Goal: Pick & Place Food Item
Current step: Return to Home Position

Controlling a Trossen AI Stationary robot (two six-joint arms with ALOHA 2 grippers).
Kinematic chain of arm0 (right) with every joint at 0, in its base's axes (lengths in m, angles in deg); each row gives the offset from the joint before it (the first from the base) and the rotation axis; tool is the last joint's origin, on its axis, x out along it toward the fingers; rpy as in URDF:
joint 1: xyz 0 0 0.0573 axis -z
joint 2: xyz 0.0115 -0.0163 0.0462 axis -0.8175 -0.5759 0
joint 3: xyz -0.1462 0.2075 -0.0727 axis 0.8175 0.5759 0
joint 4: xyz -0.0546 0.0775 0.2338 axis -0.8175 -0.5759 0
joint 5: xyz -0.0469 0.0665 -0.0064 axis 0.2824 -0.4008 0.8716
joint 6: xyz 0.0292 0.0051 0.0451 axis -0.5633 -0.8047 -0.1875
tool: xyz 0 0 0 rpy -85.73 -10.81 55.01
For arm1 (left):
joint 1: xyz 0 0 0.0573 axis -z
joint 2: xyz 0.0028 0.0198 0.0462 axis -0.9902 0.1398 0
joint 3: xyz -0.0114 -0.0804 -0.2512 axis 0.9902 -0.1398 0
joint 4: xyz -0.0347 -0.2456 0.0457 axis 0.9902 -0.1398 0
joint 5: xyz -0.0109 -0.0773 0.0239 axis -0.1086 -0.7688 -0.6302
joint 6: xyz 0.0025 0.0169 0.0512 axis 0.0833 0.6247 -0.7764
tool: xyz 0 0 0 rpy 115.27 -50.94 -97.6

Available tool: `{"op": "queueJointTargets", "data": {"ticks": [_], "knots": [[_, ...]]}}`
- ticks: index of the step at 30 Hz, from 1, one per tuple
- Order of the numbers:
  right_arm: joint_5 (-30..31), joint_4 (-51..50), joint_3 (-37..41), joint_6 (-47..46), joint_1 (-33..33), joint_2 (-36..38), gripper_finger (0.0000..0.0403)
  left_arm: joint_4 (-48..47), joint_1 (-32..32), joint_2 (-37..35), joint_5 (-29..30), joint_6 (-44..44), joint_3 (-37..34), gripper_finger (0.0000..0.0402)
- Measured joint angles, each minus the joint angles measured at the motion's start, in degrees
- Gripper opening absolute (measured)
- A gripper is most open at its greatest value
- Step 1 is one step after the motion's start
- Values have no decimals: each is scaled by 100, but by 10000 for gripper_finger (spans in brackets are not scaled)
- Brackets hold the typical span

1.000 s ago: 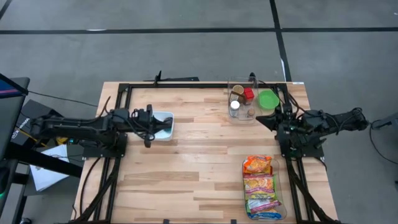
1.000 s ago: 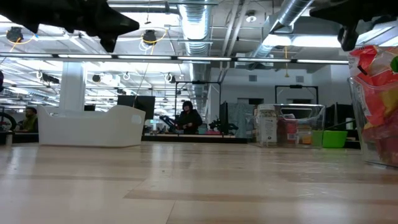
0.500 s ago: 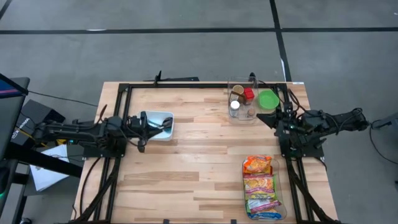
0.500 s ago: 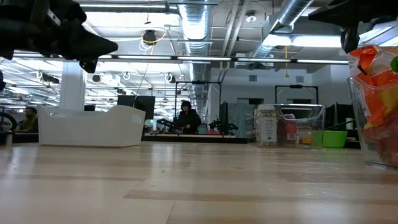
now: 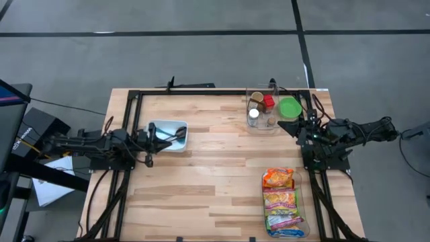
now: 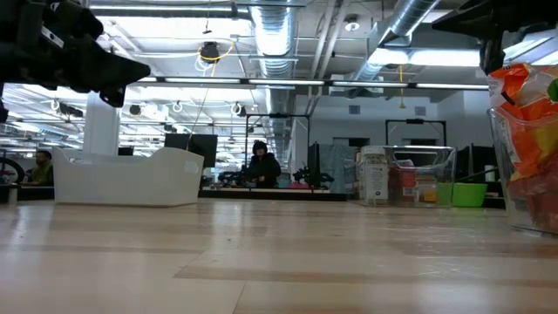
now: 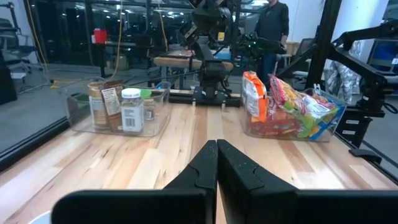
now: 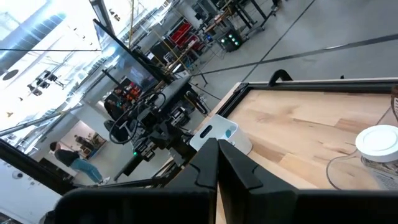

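Return-to-home step | left gripper (image 7: 216, 148) shut, empty, beside white bin (image 5: 166, 125) at 9 o'clock | right gripper (image 8: 217, 147) shut, empty, 3 o'clock | spice bottles (image 5: 254, 114) in top transparent bin (image 5: 270, 126), 1 o'clock | next, likely: settle both arms at rest

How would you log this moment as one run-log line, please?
left gripper: shut, empty, raised by white bin | right gripper: shut, empty, near top transparent bin | snack packets: in bottom transparent bin

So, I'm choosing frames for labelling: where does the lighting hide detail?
Low view: ceiling lights backlight the left hand, leaving it a dark silhouette. High view: even light, no glare on the table.
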Motion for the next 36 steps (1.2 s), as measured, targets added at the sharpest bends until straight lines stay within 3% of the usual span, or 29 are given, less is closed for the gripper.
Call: {"op": "queueJointTargets", "data": {"ticks": [11, 16, 20, 28, 36], "knots": [[1, 6, 0, -15, 0, 0, 0, -893, 0, -1084, 29, -302, 0, 0], [-4, -30, 0, 63, 0, 2, 0, -912, -11, -1067, 90, -409, 4, 0], [-51, 3, 0, 278, 0, 2, 0, -923, -11, -1019, 91, 133, 4, 0], [-82, 91, 0, 1612, 0, 2, 0, -654, -11, -676, 131, 341, -2, 1], [-937, -184, 2, 2859, 338, 34, 0, -504, -11, -351, 126, 341, -2, 2]]}}
